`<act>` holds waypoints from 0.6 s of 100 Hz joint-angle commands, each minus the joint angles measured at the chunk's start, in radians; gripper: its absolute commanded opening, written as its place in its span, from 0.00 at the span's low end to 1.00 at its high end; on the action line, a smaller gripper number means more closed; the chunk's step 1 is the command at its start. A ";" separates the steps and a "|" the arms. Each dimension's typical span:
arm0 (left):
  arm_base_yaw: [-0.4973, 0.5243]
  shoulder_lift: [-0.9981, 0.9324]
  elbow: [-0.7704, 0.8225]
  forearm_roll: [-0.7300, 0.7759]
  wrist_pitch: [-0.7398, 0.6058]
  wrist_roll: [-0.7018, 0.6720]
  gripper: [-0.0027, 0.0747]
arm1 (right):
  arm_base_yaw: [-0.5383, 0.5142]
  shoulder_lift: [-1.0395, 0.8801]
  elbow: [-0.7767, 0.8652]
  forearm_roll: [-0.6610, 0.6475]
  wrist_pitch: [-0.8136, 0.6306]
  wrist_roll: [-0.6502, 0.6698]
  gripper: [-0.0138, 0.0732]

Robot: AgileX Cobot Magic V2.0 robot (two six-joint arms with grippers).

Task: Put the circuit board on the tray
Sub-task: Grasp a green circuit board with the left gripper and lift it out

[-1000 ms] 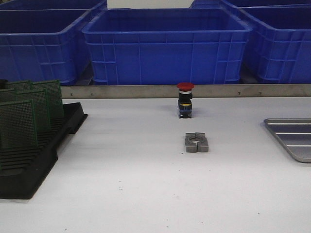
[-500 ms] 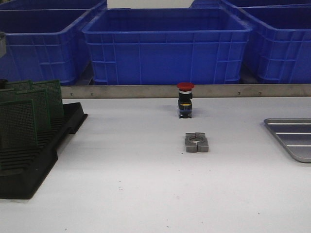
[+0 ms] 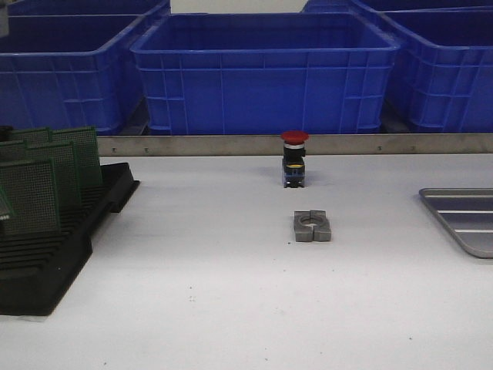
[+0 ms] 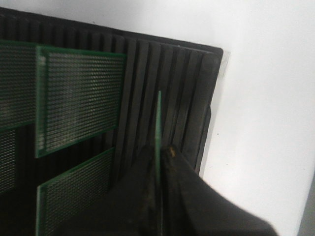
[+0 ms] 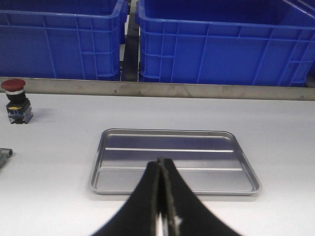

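Observation:
In the left wrist view my left gripper [image 4: 158, 147] is shut on a thin green circuit board [image 4: 158, 115]. The board is seen edge-on and stands in the slots near the end of the black slotted rack [image 4: 189, 98]. Other green boards [image 4: 78, 98] stand further along the rack. The front view shows the rack [image 3: 46, 270] with its boards [image 3: 46, 181] at the far left and the silver tray [image 3: 462, 220] at the far right. Neither gripper appears in that view. My right gripper [image 5: 160, 163] is shut on nothing, just short of the tray [image 5: 206, 142], which holds nothing.
A red-capped push-button [image 3: 293, 158] and a grey metal clamp block [image 3: 312, 226] stand mid-table between rack and tray. Blue crates [image 3: 262, 69] line the back behind a metal rail [image 3: 347, 144].
In the front view a grey part appeared at the far left edge half a second ago and now sits higher, in the top corner. The frontmost board in the rack has shifted slightly.

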State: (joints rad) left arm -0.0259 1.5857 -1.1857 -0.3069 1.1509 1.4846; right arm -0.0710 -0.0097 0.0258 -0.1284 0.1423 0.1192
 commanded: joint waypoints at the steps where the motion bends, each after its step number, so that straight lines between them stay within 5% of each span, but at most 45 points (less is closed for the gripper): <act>1: 0.000 -0.051 -0.082 -0.069 0.116 -0.011 0.01 | -0.003 -0.022 0.000 -0.012 -0.076 0.000 0.09; 29: -0.020 -0.057 -0.109 -0.481 0.135 -0.018 0.01 | -0.003 -0.022 0.000 -0.015 -0.078 0.000 0.09; 60: -0.174 -0.055 -0.109 -0.678 0.124 -0.018 0.01 | -0.003 -0.022 0.000 -0.015 -0.078 0.000 0.09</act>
State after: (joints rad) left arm -0.1510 1.5696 -1.2644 -0.8679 1.2157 1.4743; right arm -0.0710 -0.0097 0.0258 -0.1287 0.1423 0.1192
